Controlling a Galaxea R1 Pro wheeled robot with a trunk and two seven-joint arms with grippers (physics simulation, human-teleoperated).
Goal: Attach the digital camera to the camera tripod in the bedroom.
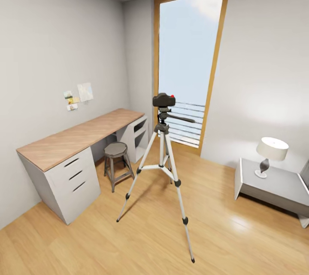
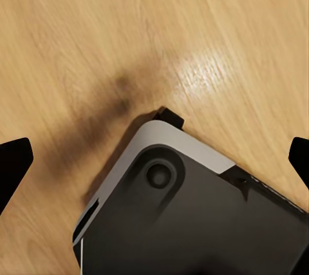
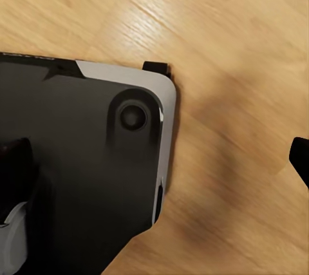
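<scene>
wood plank floor (image 1: pixel 223 223), left pincer (image 2: pixel 154 159) and right pincer (image 3: pixel 161 159) spread, camera tripod (image 1: pixel 163 154) standing

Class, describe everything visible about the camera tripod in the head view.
The camera tripod stands upright on the light wood floor, its three silver-white legs spread, with black joints and feet. Braces tie the legs to the centre column. Its dark head carries the digital camera, and a black pan handle sticks out sideways. A grey stool stands beside it, apart.

A home bedroom: wood-topped desk (image 1: pixel 81 137) with stool (image 1: pixel 116 150) at 9 o'clock, tall window (image 1: pixel 189 64) at 12, lamp (image 1: pixel 271 150) on a grey nightstand (image 1: pixel 279 187) at 3.
</scene>
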